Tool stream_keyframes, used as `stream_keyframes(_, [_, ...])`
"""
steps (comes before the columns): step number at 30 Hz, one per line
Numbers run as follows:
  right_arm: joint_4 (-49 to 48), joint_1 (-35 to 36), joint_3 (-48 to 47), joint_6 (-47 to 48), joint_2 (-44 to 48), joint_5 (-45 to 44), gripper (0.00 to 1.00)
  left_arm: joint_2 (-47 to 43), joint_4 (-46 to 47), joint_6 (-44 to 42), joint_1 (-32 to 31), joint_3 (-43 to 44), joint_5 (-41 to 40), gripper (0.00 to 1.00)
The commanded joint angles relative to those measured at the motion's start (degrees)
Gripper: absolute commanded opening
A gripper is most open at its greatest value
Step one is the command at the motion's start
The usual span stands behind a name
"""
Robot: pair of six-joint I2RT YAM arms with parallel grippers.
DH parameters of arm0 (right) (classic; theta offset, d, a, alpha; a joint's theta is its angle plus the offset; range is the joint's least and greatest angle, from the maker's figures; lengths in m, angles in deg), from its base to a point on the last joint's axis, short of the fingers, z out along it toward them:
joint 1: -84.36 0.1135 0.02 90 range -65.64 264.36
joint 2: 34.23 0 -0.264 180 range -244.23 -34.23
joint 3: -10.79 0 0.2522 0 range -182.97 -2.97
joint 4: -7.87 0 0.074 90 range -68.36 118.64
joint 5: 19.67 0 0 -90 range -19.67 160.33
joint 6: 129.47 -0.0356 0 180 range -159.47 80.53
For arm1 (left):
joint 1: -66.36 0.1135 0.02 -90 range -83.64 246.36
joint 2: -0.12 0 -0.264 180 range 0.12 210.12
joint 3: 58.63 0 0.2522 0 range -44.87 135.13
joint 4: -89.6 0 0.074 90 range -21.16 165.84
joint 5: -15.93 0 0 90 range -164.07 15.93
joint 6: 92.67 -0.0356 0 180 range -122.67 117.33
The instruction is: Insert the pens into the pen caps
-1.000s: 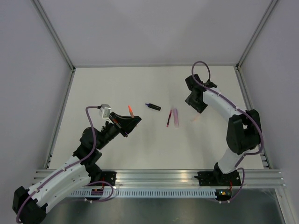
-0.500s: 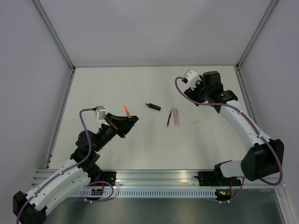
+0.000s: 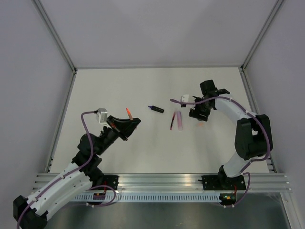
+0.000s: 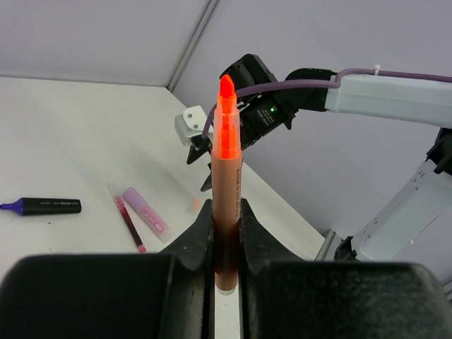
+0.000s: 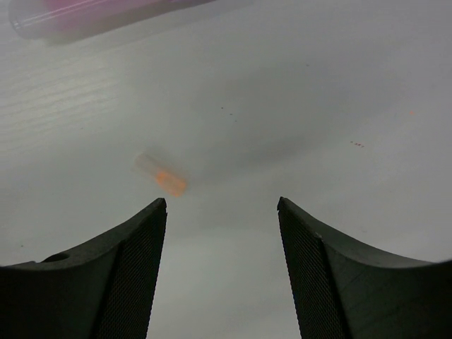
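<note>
The left gripper (image 4: 226,212) is clenched on an orange-red pen (image 4: 227,162), tip up. The right gripper (image 5: 220,212) hangs released, just above a small orange cap (image 5: 162,176) on the table (image 3: 109,90). Left of that cap lie a lilac-pink cap (image 3: 179,119) and, just beside it, a slim dark-red pen (image 3: 172,120). Farther left is a navy pen (image 4: 46,205), its print unreadable.

Pale grey walls (image 3: 157,28) enclose a white table (image 3: 119,86).
</note>
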Motion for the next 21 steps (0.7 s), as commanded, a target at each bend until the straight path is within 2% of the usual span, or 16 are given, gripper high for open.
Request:
stream_keyframes(1, [1.5, -0.21, 2.02, 4.83, -0.71, 3.64, 0.7, -0.42, -0.05, -1.31, -0.02, -0.33, -1.36, 0.03])
stream_keyframes(6, [4.84, -0.12, 2.37, 4.92, -1.85, 2.86, 0.69, -0.43, -0.14, -1.22, -0.11, -0.41, -1.36, 0.03])
stream_keyframes(12, [0.2, -0.12, 7.64, 6.06, -0.8, 1.0, 0.67, -0.69, -0.23, -1.04, -0.11, -0.41, -1.45, 0.03])
stream_keyframes(21, [-0.51, 1.19, 5.88, 6.76, -4.67, 1.88, 0.65, -0.69, -0.32, -1.22, -0.02, -0.41, -1.8, 0.03])
